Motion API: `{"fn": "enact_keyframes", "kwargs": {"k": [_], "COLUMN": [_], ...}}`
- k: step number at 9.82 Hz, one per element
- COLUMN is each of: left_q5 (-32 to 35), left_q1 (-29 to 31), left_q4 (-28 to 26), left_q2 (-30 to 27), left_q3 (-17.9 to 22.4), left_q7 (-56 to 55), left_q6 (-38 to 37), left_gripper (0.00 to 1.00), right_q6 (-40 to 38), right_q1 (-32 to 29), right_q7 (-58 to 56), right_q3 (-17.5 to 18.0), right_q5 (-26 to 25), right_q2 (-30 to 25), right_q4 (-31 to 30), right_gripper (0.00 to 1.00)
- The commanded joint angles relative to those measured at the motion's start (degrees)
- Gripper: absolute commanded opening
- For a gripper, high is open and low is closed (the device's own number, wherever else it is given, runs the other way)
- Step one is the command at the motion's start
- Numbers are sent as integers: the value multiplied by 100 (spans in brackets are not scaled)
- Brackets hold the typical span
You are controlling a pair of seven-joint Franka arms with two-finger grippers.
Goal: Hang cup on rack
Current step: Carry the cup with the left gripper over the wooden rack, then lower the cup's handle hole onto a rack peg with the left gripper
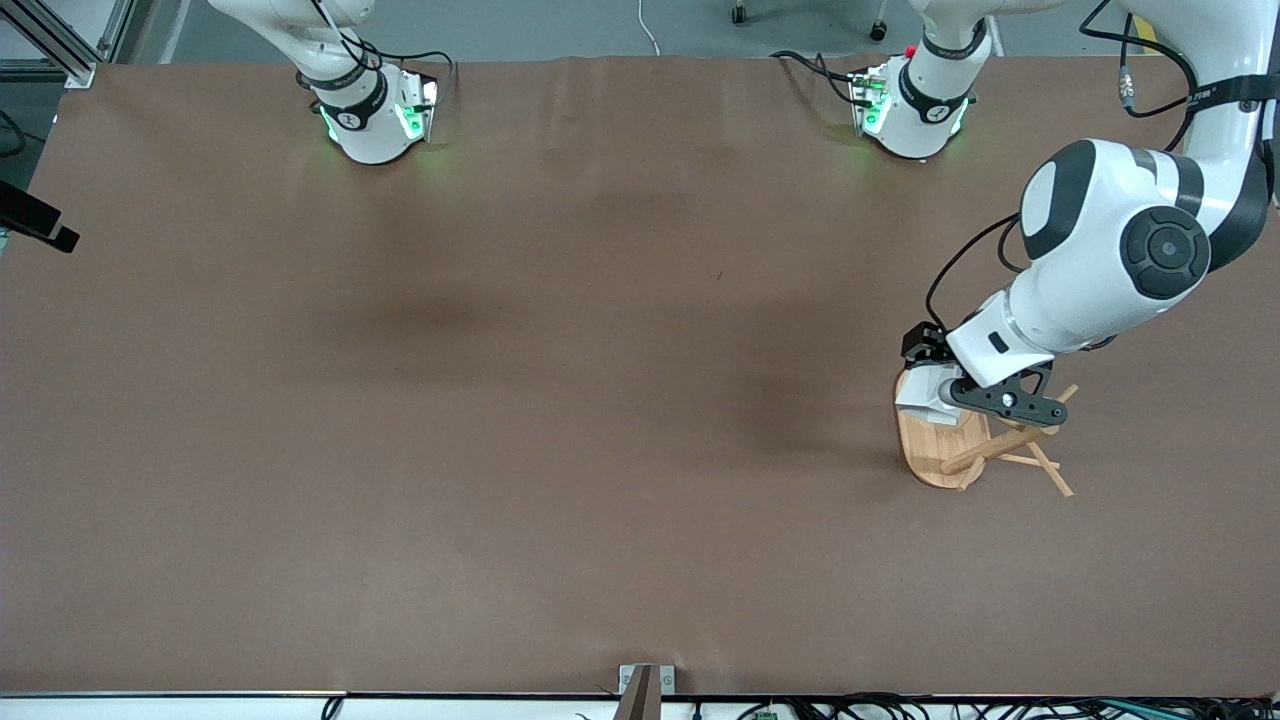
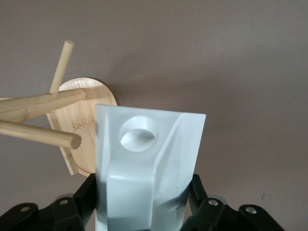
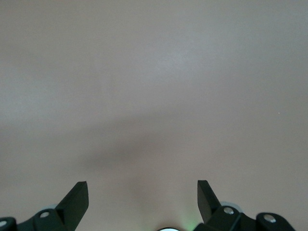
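We see the left gripper (image 1: 925, 395) up in the air over the rack (image 1: 940, 450), which stands on the brown bench (image 1: 500, 400) toward the left arm's end. Its fingers (image 2: 84, 195) are clamped on the cup (image 2: 144, 168), one on each side of the white faceted body, so the cup is off the bench and held above the rack's oval base. In the left wrist view the cup's tab handle faces the camera, and the round dimple in it shows plainly. Two pegs (image 2: 41, 134) and the post (image 2: 38, 105) lie just beside the cup in that view, with one peg's blunt end close to the cup's edge; we cannot tell whether they touch. No peg passes through the handle. From the front the cup shows as a small white block over the base's edge, with the pegs fanning out beside it toward the front camera. The right gripper (image 3: 143, 192) just shows at the left edge of the front view; the right wrist view shows its fingers (image 3: 77, 197) spread wide apart over bare bench, holding nothing, and that arm waits.
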Motion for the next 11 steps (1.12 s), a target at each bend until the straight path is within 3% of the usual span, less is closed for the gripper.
{"fn": "enact_keyframes", "kwargs": {"k": [1, 11], "left_q5": [-11, -178], "left_q1": [47, 293], "left_q4": [-358, -350], "left_q2": [19, 151], "left_q3": [-52, -43], "left_q7": [153, 654], "left_q6": [314, 394], "left_gripper": [1, 1], "right_q6": [-63, -63], "right_q1": [-7, -15], "right_q7": [0, 52], "right_q3": [33, 24], "right_q5": [-11, -2], "right_q2": [4, 4], "right_q4": [92, 92], "right_gripper": [100, 100]}}
